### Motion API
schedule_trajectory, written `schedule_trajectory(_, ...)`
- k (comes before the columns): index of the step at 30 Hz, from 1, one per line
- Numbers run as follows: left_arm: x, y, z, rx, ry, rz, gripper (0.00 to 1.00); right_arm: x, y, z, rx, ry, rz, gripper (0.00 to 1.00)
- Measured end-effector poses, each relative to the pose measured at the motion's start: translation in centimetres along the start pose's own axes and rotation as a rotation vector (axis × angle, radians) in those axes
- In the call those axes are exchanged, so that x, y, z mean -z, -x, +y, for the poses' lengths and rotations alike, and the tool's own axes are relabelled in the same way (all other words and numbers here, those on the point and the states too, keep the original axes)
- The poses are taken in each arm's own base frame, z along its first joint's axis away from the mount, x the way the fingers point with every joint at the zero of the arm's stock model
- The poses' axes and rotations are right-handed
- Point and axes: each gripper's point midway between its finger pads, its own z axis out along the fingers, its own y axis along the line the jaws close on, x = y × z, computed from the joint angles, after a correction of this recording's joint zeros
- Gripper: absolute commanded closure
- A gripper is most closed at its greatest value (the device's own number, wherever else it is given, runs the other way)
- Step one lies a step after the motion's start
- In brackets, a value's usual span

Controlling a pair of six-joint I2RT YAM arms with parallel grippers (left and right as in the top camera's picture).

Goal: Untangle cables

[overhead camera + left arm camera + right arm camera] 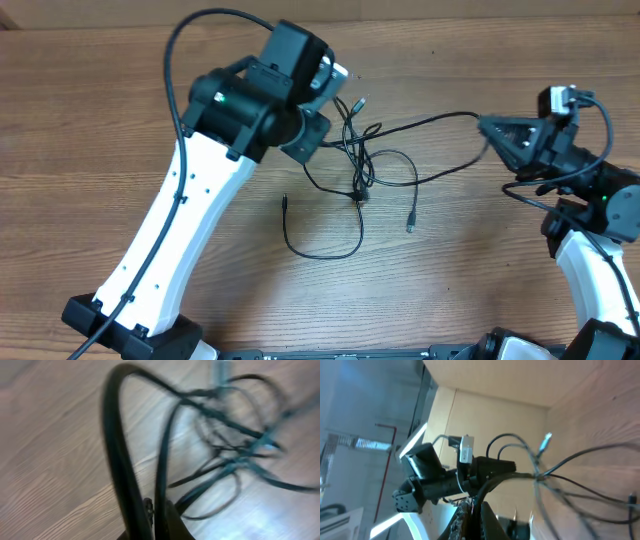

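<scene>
Item: cables (360, 165), black knot, mid-desk (100, 120), between arms.
left tool (338, 88): pressed together on strands, held above knot.
right tool (490, 128): one strand pinched, curving slack rightward.
Opposed holds judged intended for knot to be pulled apart.

wood-grain tabletop (100, 120): mid brown, grain running left-right, fills nearly whole overhead frame.
Left wrist view: same wood surface, blurred, paler sheen toward lower right.
Right wrist view, tilted: wood surface on right side, tan panel (485, 380) across upper middle, meeting it at corner upper right.
black post (421, 410) along panel's left edge.
Left of post: blurred grey-blue room, detail unreadable.
There: red L-shaped bar (387, 445), striped grille-like patch (350, 442) at left edge, bright white strip (395, 522) lower left.
</scene>
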Motion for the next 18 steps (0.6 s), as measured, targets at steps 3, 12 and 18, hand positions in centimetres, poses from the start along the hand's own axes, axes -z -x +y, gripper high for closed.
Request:
schedule_trajectory(3,0.0,-0.5,2.9,0.043,0.08,0.016,0.96,0.9,0.9,0.1,0.007,-0.003,-0.044,0.96)
schedule_trajectory(12,0.5,-3.6,12.6,0.304,0.247,0.057,0.96,4.1,3.4,-0.3,-0.023,-0.028,-0.168,0.96)
schedule_trajectory(18,0.1,-2.8,11.7,0.273,0.078,0.003,0.96,4.4,3.5,-0.3,-0.023,-0.033,-0.175,0.74)
